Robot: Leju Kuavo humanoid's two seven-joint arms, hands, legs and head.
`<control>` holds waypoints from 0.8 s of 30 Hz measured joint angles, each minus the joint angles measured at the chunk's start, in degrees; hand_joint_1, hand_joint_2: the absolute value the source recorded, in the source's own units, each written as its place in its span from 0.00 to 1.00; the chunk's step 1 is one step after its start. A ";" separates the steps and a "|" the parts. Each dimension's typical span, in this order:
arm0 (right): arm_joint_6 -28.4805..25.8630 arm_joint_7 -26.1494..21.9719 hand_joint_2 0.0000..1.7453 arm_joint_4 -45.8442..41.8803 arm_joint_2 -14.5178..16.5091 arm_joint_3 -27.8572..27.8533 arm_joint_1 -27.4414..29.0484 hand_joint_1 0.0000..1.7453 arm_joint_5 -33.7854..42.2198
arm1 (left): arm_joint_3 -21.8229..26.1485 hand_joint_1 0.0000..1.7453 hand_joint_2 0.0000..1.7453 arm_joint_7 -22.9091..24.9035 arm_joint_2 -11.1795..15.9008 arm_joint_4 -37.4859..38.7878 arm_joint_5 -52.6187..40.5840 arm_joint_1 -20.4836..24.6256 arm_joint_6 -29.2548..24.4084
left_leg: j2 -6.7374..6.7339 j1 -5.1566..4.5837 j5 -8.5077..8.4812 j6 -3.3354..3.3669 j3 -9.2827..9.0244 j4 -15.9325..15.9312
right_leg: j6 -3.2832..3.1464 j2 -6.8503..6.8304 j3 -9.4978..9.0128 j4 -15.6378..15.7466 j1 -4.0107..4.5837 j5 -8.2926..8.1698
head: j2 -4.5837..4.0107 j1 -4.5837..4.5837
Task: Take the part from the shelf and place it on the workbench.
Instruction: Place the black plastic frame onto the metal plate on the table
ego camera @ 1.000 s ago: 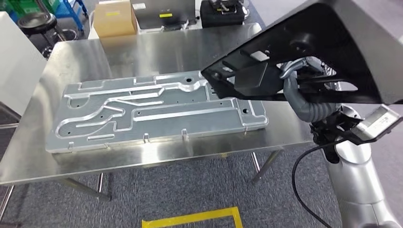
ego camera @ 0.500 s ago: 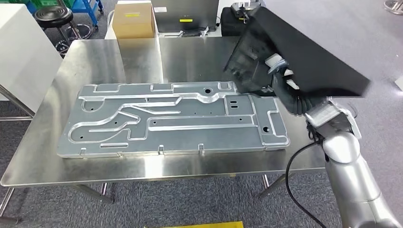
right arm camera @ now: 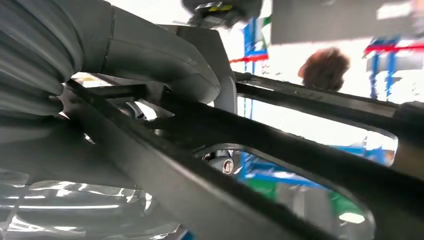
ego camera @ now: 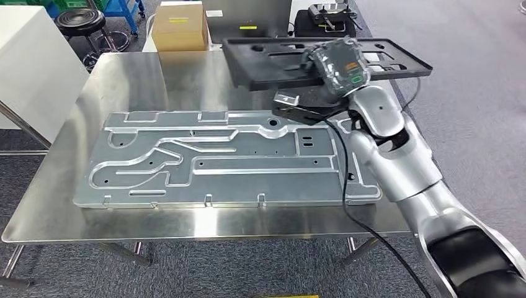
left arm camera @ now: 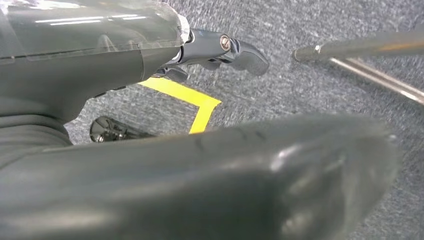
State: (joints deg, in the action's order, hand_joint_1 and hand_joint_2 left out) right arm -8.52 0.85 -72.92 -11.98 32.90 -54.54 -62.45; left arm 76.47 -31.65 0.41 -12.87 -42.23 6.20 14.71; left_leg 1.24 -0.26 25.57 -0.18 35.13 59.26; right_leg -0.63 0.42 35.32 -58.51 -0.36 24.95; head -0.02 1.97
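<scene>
The part (ego camera: 279, 59) is a flat black frame with cut-outs. It hangs level above the far right of the steel workbench (ego camera: 186, 81), over the far end of a large grey machined plate (ego camera: 223, 161). My right hand (ego camera: 338, 68) grips it near its middle, the arm stretched forward from the right. Up close, the thick grey thumb (right arm camera: 160, 50) lies across the black bars of the part (right arm camera: 300, 145). My left hand (left arm camera: 100, 65) hangs over the carpet with nothing in it, its fingers (left arm camera: 235, 47) spread away from the thumb.
Beyond the bench stand a cardboard box (ego camera: 180, 26), a black case (ego camera: 325, 18) and a black stool (ego camera: 84, 22). A white cabinet (ego camera: 31, 56) flanks the left. Yellow floor tape (left arm camera: 195, 100) and a bench leg (left arm camera: 360, 55) lie below. A person's head (right arm camera: 325, 67) is behind the part.
The view has shifted as I closed on the bench. The black part swung from tilted close before my head to level above the far right of the bench, my right arm reaching forward.
</scene>
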 joint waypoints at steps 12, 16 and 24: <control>4.01 2.79 1.00 10.93 7.44 6.31 -4.67 1.00 -5.31 | -0.34 0.00 0.00 -0.27 -0.20 0.02 0.77 -0.22 -0.37 | -1.20 0.98 -1.79 -1.12 1.26 -0.20 | 0.56 -0.70 -1.79 -0.35 -0.08 1.89 | 0.00 0.01; 7.71 5.09 1.00 21.02 13.23 8.90 -7.34 1.00 -6.54 | -0.46 0.00 0.00 -1.19 -0.31 0.02 0.27 -0.08 0.55 | -1.13 1.24 -1.93 0.27 0.82 -0.84 | 1.51 -0.62 -1.18 -1.88 -0.12 3.23 | 0.00 0.01; 12.39 13.88 1.00 43.23 23.65 9.26 -9.24 1.00 -1.87 | -2.31 0.00 0.00 -1.18 -0.50 0.03 -2.77 1.68 2.58 | -0.02 0.67 -1.60 1.02 0.05 -0.98 | 0.24 -0.51 3.82 -8.45 0.28 2.51 | 0.00 0.00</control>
State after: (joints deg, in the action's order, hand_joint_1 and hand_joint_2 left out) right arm 3.87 14.72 -29.69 11.67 42.16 -63.78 -64.32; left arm 74.16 -32.83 -0.08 -12.85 -45.00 7.88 17.29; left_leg 1.22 0.42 23.98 0.84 35.18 58.28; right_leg -0.39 -0.09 39.14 -66.96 -0.08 27.46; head -0.02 1.97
